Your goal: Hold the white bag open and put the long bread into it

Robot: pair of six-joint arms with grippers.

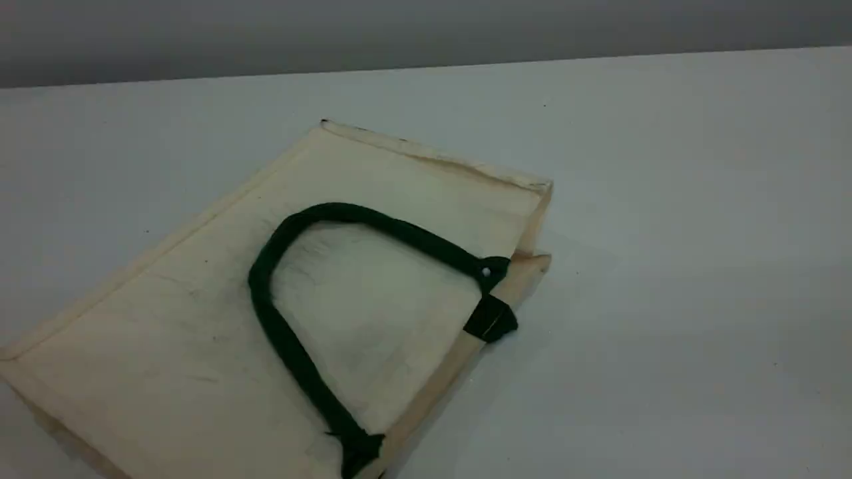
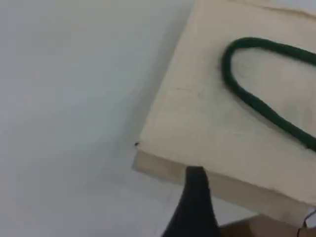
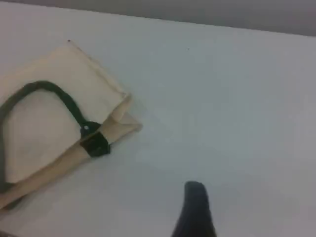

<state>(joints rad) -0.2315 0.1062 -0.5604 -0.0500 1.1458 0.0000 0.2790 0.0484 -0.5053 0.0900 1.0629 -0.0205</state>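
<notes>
The white bag [image 1: 200, 319] lies flat on the table, its mouth edge facing right. One dark green handle [image 1: 296, 352] is folded back over the top panel, with a green tab [image 1: 490, 319] at the rim. The long bread is out of view in every frame. Neither arm shows in the scene view. In the left wrist view, my left gripper [image 2: 196, 197] hovers by one edge of the bag [image 2: 207, 113], nothing in it. In the right wrist view, my right gripper [image 3: 195, 202] is over bare table, right of the bag [image 3: 39, 133] and its tab [image 3: 94, 144], holding nothing.
The white table [image 1: 665, 266] stretches to the right of the bag and behind it. Its far edge [image 1: 466, 65] meets a grey wall. The bag's lower left corner runs out of the scene view.
</notes>
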